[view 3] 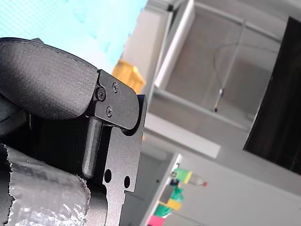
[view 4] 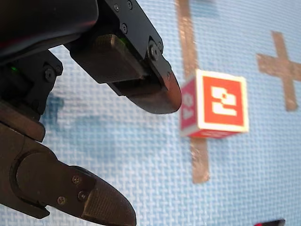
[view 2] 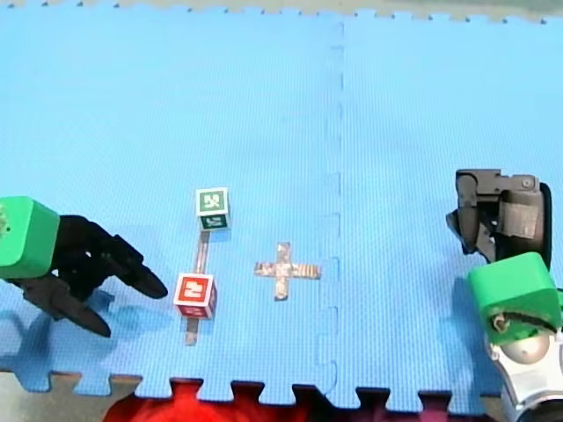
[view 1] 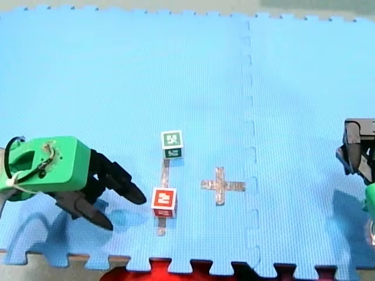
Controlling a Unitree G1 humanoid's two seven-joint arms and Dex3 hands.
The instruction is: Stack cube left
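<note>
Red cube (view 1: 164,199): on the blue foam mat (view 1: 117,70), at the near end of a tape strip (view 1: 166,173), just beside the left hand.
Green cube (view 1: 172,144): at the strip's far end, apart from the red cube.
Left hand (view 2: 88,262): released, empty, fingertips pointing at the red cube.
Right hand (view 2: 493,215): at the mat's right edge; empty; whether open or closed cannot be told.
Risk: a low sideways approach may shove the red cube away rather than grip it; a skewed placement could tumble off the green cube.

This looks like a robotics lab test area: a blue interlocking foam mat (view 1: 117,70) covers the work surface, a tape cross (view 1: 221,185) and a tape strip (view 1: 166,172) are stuck to it, and a red cube (view 1: 164,199) and a green cube (view 1: 172,140) carry printed square coded patterns.
</note>
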